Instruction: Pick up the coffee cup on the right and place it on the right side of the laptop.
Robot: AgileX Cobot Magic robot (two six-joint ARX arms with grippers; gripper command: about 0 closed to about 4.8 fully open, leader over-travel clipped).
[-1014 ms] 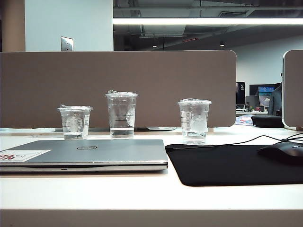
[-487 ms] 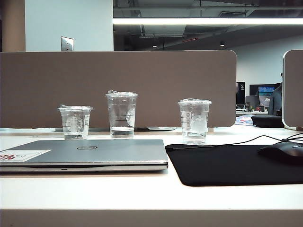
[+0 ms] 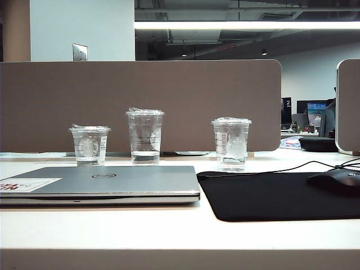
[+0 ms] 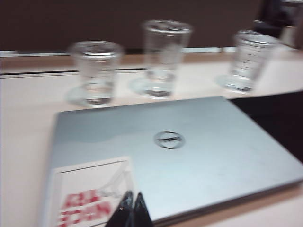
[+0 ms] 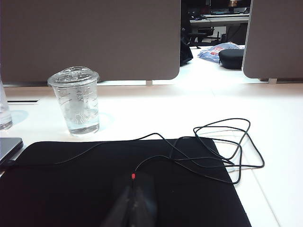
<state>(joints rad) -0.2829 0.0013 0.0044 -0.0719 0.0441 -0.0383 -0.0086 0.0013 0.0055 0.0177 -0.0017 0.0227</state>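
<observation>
Exterior view matches a second ago: cup (image 3: 231,143) untouched beside laptop (image 3: 112,183). We see left gripper (image 4: 130,208) and right gripper (image 5: 134,201) both closed, empty.

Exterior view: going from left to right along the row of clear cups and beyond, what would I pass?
Shortest cup → tallest cup → coffee cup → black mouse. The laptop and black mat lie in front, nearer the camera. Neither tool shows here.
</observation>
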